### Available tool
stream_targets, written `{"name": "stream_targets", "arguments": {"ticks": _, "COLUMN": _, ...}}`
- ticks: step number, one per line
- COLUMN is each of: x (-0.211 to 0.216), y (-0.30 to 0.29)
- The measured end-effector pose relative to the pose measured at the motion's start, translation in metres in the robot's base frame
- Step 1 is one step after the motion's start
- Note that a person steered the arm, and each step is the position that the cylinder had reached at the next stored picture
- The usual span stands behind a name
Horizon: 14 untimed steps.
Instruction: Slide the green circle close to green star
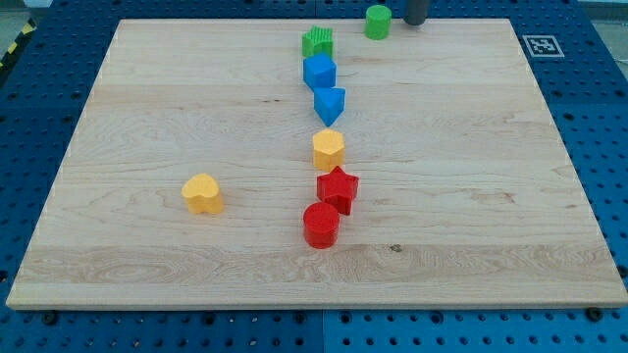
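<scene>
while my tip [414, 23] sits at the top edge of the frame, just to the right of the green circle [378, 22], only its dark lower end shows, and i cannot tell whether it touches the block. there is no pincer on this rig, just the rod, so nothing to be apart or together.

the green circle stands at the upper middle of the frame, near the far edge of the tabletop [147, 265]. the green star [317, 42] is near it, to the left and a little lower, with bare wood between them. below the star a column runs down the frame: a blue cube [320, 72] touching or almost touching the star, a blue triangle [330, 104], a yellow hexagon [329, 149], a red star [338, 188] and a red circle [321, 225]. a yellow heart [203, 194] sits alone at the left of centre.

i judge the circle to be light, rigid and quick to slide on smooth wood. being round, it may roll off the tip if pushed off-centre. the contact belongs on its right side, slightly above centre, so the push runs left and a little down toward the star. a gentle push should do, since too much would knock the star into the blue cube.
</scene>
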<state>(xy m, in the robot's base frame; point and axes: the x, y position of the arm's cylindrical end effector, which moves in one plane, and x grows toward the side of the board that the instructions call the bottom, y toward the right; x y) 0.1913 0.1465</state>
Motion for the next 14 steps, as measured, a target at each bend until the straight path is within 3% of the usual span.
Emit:
{"name": "stream_targets", "arguments": {"ticks": 4, "x": 0.001, "y": -0.045}}
{"name": "stream_targets", "arguments": {"ticks": 7, "x": 0.031, "y": -0.054}}
{"name": "stream_targets", "arguments": {"ticks": 14, "x": 0.010, "y": -0.110}}
